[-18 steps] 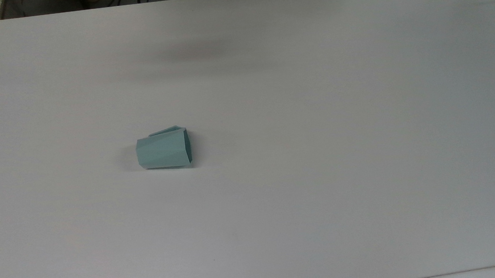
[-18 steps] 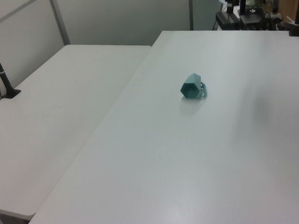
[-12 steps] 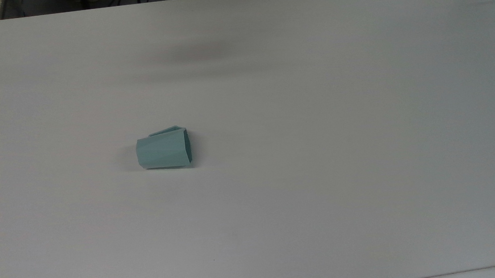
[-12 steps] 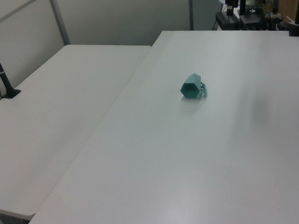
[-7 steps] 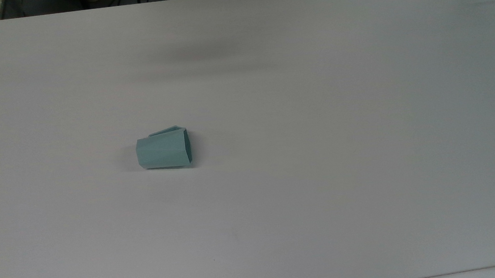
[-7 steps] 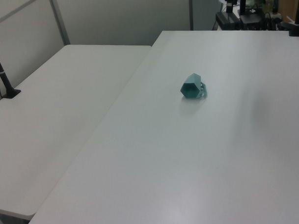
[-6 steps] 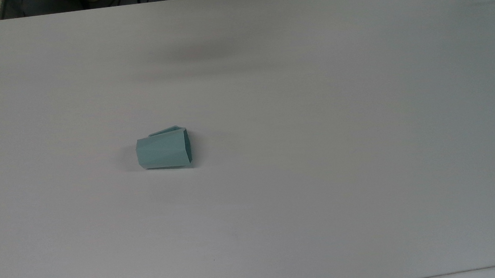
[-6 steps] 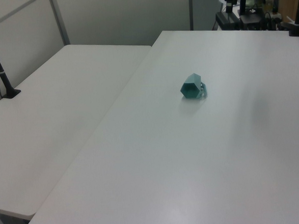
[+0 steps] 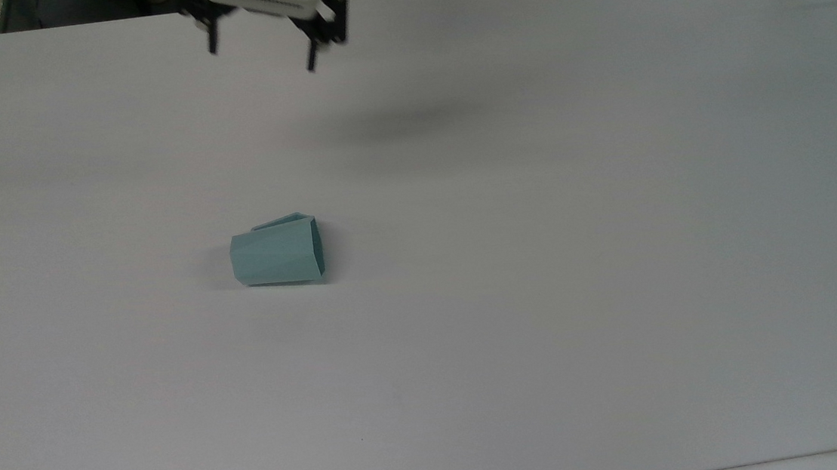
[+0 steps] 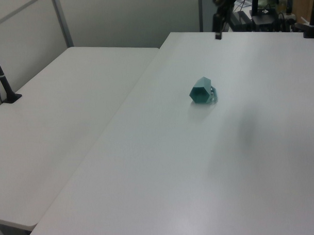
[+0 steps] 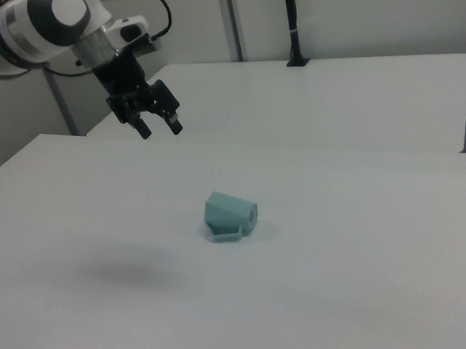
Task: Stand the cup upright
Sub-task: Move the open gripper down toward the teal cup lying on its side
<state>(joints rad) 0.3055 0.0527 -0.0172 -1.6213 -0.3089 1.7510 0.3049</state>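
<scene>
- Sideways on the white tabletop (image 9: 535, 179) lies the small pale teal plastic cup (image 9: 276, 256) w/ flat faceted sides; not upright.
- Top view: cup sits left of centre, wider rim end toward the top view's right, narrower base toward the top view's left, angular side handle on the far side of the body.
- Left view: cup (image 10: 201, 90) shows its hexagonal open rim toward the camera, handle sticking out to the left view's right, touching the table.
- Right view: cup (image 11: 229, 214) near mid-table, closed base turned toward the right view's right, handle flat on the surface at the front.
- Nothing touches the cup; bare table all round it.
- Black two-finger gripper (image 11: 158, 128) on the white robot arm (image 11: 46, 24) hangs in the air, well apart from the cup, up toward the right view's left.
- Fingers spread wide w/ a clear gap between them, nothing held.
- Top view: gripper (image 9: 260, 56) at the far table edge, fingertips pointing down; soft shadow on the table between it and the cup, off to the top view's right.
- Left view: one dark finger (image 10: 218, 34) over the far end of the table.
- Second white table (image 10: 59, 116) stands beside the first, on the left view's left, w/ a black post (image 10: 2, 74) clamped at its edge.
</scene>
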